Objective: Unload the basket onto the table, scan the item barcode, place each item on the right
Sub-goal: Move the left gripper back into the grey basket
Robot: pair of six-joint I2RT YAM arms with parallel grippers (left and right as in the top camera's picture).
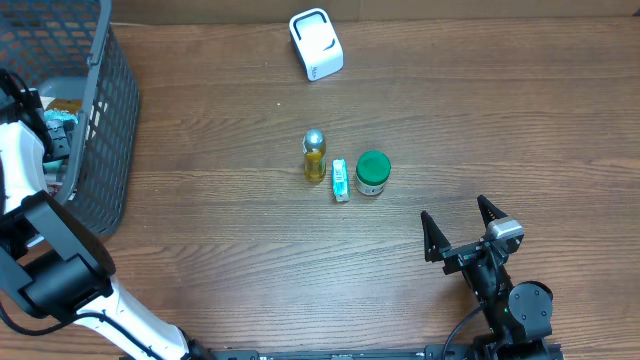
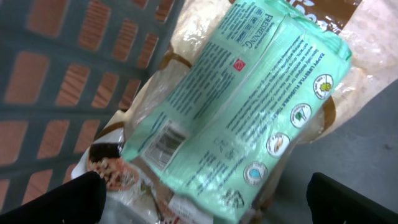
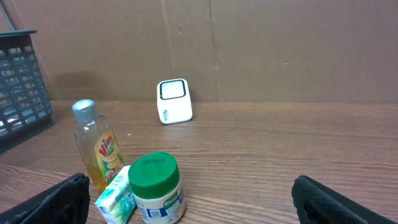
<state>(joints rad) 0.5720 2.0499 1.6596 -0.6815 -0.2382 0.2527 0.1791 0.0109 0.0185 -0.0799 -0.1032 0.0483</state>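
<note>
My left claw (image 2: 205, 208) is released, jaws wide, hanging over the green packet (image 2: 236, 106) in the basket (image 1: 105, 120) far left. Its barcode (image 2: 165, 143) faces up, likely pick-ready. My right claw (image 1: 452, 207) is also released, near right, leaving the scanner (image 1: 316, 44) lane free.
</note>
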